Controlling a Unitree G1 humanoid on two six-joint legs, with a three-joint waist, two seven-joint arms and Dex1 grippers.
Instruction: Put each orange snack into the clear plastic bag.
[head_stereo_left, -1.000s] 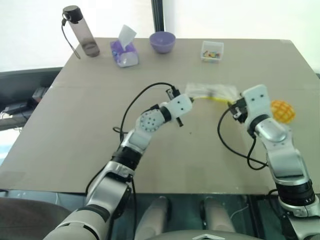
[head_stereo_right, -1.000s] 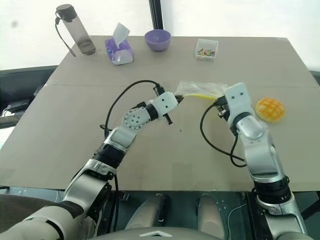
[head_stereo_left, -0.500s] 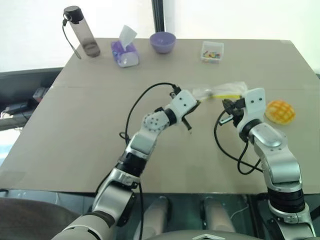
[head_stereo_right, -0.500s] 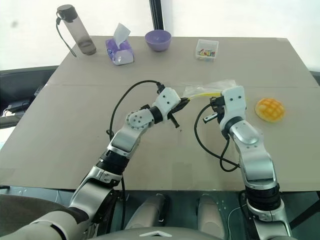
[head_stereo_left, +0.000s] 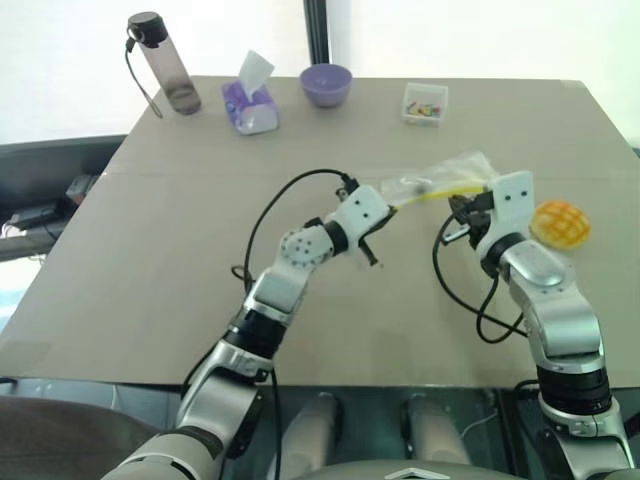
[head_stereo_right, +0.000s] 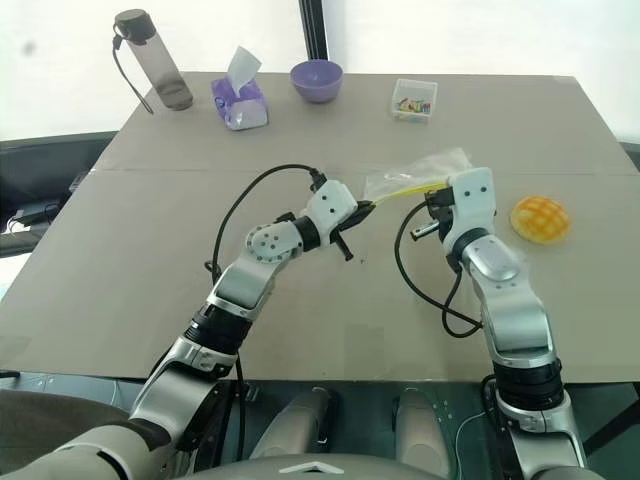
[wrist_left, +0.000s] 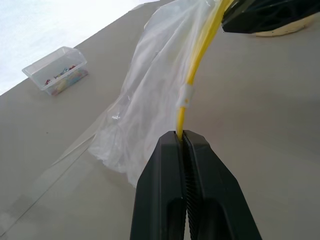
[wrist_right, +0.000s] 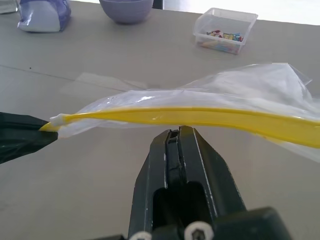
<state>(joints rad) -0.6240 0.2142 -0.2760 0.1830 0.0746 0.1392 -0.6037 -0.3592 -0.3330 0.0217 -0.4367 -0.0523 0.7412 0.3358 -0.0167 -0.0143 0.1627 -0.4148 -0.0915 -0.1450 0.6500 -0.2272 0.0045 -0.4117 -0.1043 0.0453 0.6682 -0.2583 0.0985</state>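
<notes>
Bag (head_stereo_right: 415, 178) between pincers; snack (head_stereo_right: 540, 217) right.

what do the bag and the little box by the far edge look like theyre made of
Clear plastic bag: thin, glossy plastic film, see-through and crinkled, with a stiffer opaque yellow seal strip.
Small clear box: likely rigid transparent plastic; straight walls hold shape, coloured bits visible inside.

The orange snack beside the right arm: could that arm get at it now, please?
Probably not yet: the way to the orange snack is free, but the right gripper is shut on the clear plastic bag's yellow seal strip.
</notes>
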